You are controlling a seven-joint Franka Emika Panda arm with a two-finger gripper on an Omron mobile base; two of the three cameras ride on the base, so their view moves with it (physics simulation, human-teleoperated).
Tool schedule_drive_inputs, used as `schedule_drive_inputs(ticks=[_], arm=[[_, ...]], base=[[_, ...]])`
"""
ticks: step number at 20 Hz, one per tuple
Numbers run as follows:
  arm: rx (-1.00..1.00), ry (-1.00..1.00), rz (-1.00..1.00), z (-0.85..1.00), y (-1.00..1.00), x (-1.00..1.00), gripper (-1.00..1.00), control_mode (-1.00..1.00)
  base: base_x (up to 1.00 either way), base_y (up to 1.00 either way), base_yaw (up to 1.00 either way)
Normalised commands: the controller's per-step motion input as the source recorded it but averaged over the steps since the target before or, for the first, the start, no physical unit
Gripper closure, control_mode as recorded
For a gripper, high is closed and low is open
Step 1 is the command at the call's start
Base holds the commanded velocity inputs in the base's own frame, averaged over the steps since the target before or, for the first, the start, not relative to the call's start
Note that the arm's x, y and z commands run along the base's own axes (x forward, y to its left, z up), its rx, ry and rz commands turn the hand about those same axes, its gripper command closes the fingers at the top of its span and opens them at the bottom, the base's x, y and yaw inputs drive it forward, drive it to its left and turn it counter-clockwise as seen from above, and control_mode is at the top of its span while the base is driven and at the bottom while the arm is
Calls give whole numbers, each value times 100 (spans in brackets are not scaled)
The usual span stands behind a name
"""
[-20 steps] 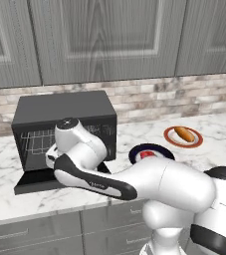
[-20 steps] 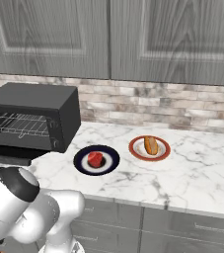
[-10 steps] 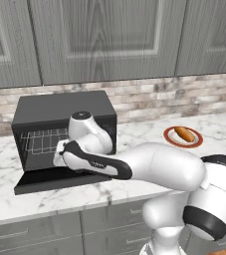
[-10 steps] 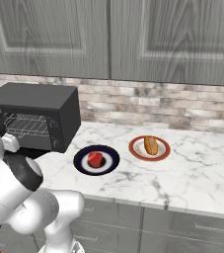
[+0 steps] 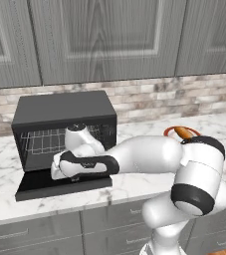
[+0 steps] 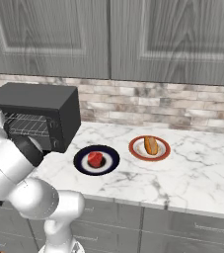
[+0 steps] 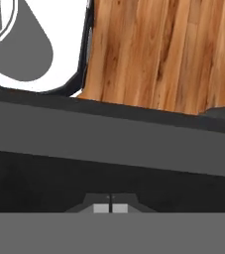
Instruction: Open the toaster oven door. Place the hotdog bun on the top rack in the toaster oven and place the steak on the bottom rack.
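Note:
The black toaster oven (image 5: 64, 112) (image 6: 34, 101) stands at the counter's left, its door (image 5: 40, 183) partly folded down and the wire racks (image 5: 45, 142) exposed. My gripper (image 7: 110, 208) (image 5: 72, 177) is shut with nothing in it. It points down at the open door's front part, and past the door's edge I see the wooden floor. The hotdog bun (image 6: 151, 145) (image 5: 183, 132) lies on an orange-rimmed plate (image 6: 135, 149). The red steak (image 6: 95, 159) sits on a dark blue plate (image 6: 108, 165) between the oven and the bun; in the left base view my arm hides it.
The marble counter (image 6: 197, 173) runs to the right of the plates. A brick backsplash (image 6: 148, 106) and grey wall cabinets (image 6: 133, 34) stand behind and above. My forearm (image 5: 144, 154) stretches across the counter in front of the oven.
My elbow and forearm have risen higher while the hand has stayed low at the oven door. The door is partly open throughout.

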Motion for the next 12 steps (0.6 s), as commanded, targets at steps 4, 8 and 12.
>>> schedule_drive_inputs(ticks=[4, 8, 12], arm=[[-4, 10, 10, -74, 11, -6, 100, -100], [-3, 9, 3, -81, 3, -7, 100, -100], [1, 0, 1, 16, -14, 0, 100, -100]], base=[[0, 0, 0], [0, 0, 0], [0, 0, 0]])
